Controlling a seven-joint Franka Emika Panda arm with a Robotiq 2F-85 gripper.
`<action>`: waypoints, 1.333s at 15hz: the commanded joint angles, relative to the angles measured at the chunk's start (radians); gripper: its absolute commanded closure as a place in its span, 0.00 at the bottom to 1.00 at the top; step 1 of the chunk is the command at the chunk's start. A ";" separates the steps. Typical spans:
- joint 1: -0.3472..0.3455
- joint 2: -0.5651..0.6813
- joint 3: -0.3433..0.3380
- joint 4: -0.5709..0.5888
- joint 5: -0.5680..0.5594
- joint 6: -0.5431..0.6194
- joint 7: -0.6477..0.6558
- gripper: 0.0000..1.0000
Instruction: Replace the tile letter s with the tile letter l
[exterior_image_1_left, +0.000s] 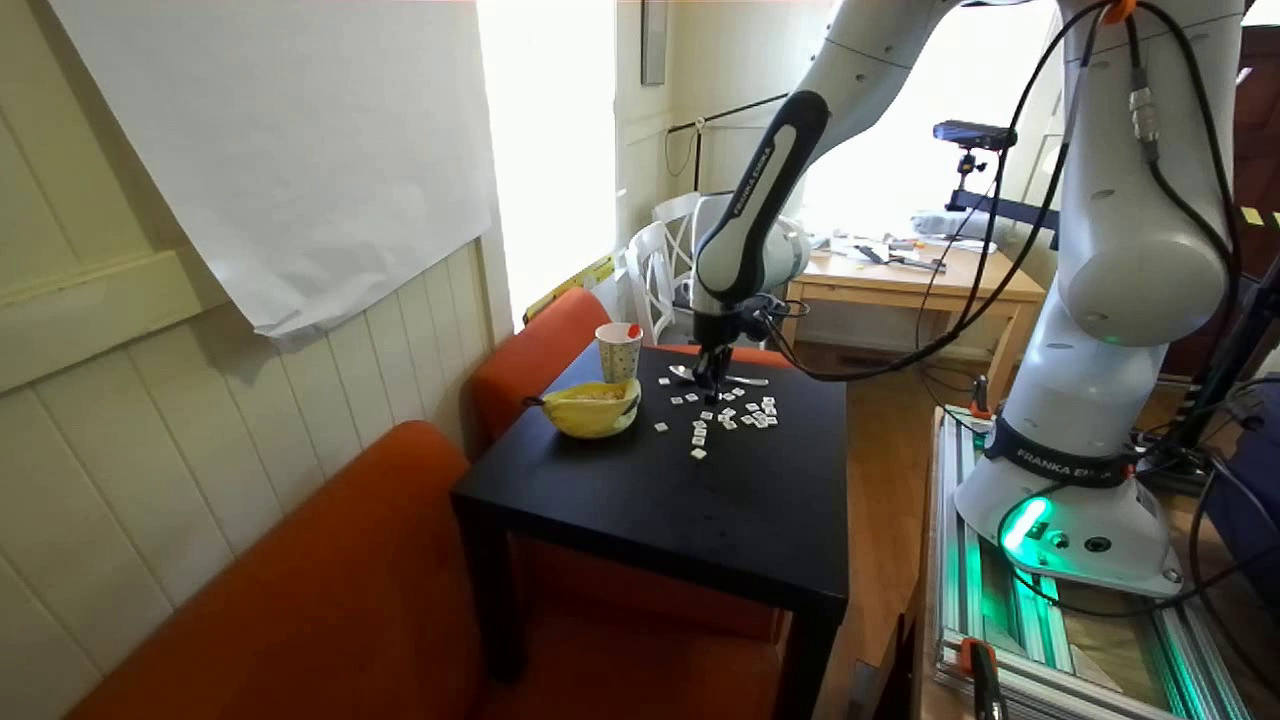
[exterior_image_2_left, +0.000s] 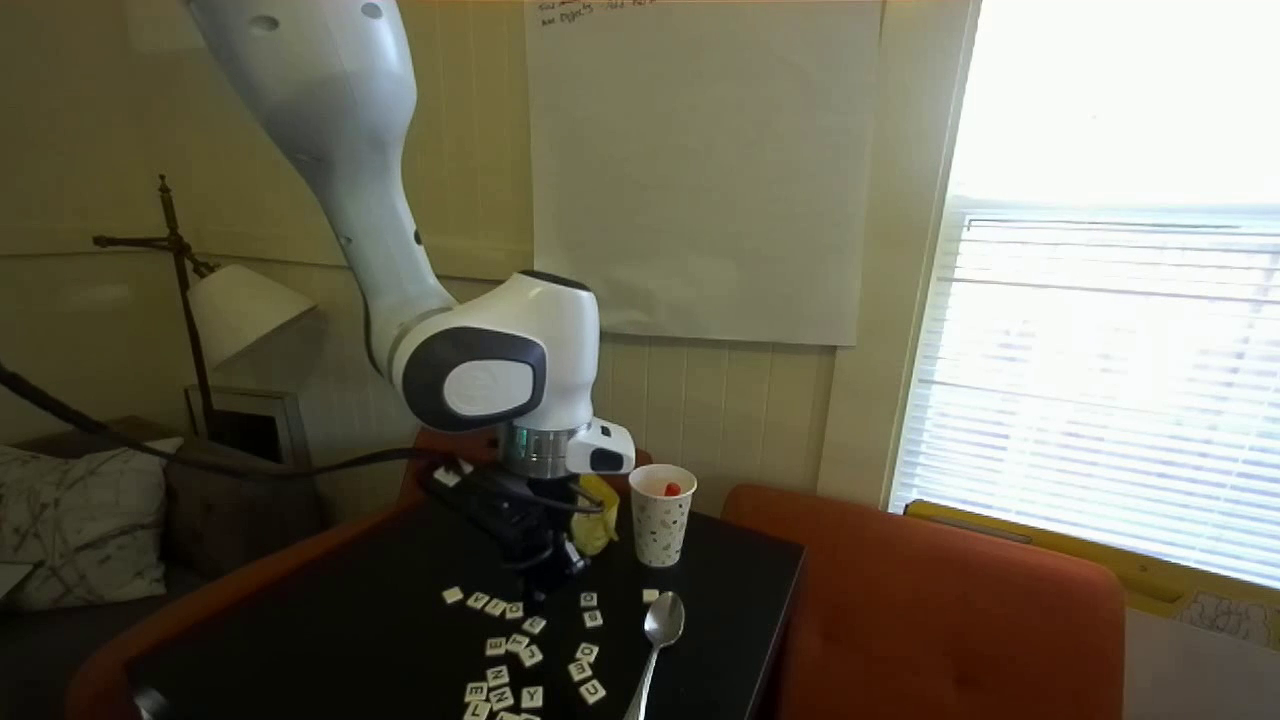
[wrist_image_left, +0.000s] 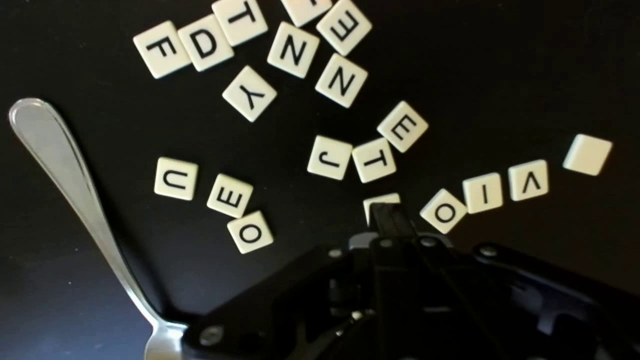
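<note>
My gripper (wrist_image_left: 391, 215) is shut over the black table, its fingertips pressed together with nothing seen between them. In the wrist view they cover most of a white tile (wrist_image_left: 378, 199), so its letter is hidden there. Whether the tips touch it I cannot tell. To its right runs a row of tiles: O (wrist_image_left: 444, 212), I (wrist_image_left: 483, 192) and V (wrist_image_left: 529, 180). A tile that looks like the letter l (exterior_image_2_left: 477, 710) lies at the bottom edge of an exterior view. The tile letter s cannot be made out for certain. In both exterior views the gripper (exterior_image_1_left: 712, 395) points straight down.
Loose tiles surround the gripper, among them J (wrist_image_left: 329, 157), T (wrist_image_left: 374, 160) and E (wrist_image_left: 402, 127). A blank tile (wrist_image_left: 588, 155) lies beyond the V. Also on the table (exterior_image_1_left: 660, 510) are a spoon (exterior_image_2_left: 664, 620), a paper cup (exterior_image_2_left: 661, 530) and a yellow bowl (exterior_image_1_left: 590, 412).
</note>
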 joint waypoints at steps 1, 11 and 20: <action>-0.010 -0.078 0.020 -0.063 -0.009 0.004 -0.065 1.00; 0.044 -0.029 0.002 0.007 -0.297 -0.015 -0.234 1.00; 0.036 0.041 0.029 0.055 -0.287 -0.025 -0.359 1.00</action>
